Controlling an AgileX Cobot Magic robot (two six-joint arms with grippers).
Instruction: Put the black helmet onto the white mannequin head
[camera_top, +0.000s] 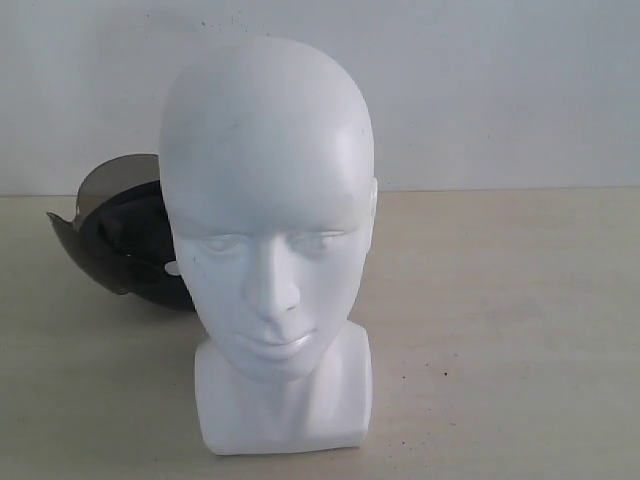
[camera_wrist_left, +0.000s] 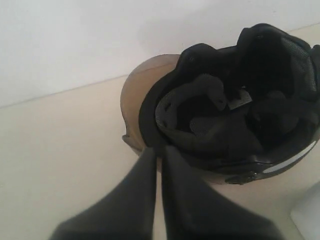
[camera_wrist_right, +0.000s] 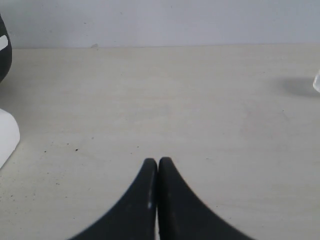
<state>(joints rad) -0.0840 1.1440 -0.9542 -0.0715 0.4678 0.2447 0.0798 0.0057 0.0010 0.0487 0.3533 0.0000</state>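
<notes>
The white mannequin head (camera_top: 268, 230) stands upright on the table, close to the exterior camera and facing it. Behind it to the left lies the black helmet (camera_top: 135, 250) with its smoky visor (camera_top: 110, 180) raised. The left wrist view looks into the helmet's padded inside (camera_wrist_left: 230, 105). My left gripper (camera_wrist_left: 159, 150) is shut, with its tips in line with the helmet's near rim; I cannot tell whether they touch. My right gripper (camera_wrist_right: 158, 161) is shut and empty over bare table. Neither gripper shows in the exterior view.
A pale wooden table (camera_top: 500, 330) runs back to a white wall (camera_top: 500, 90). The mannequin's base (camera_wrist_right: 7, 135) shows at the edge of the right wrist view. A small clear object (camera_wrist_right: 316, 82) sits at that view's opposite edge.
</notes>
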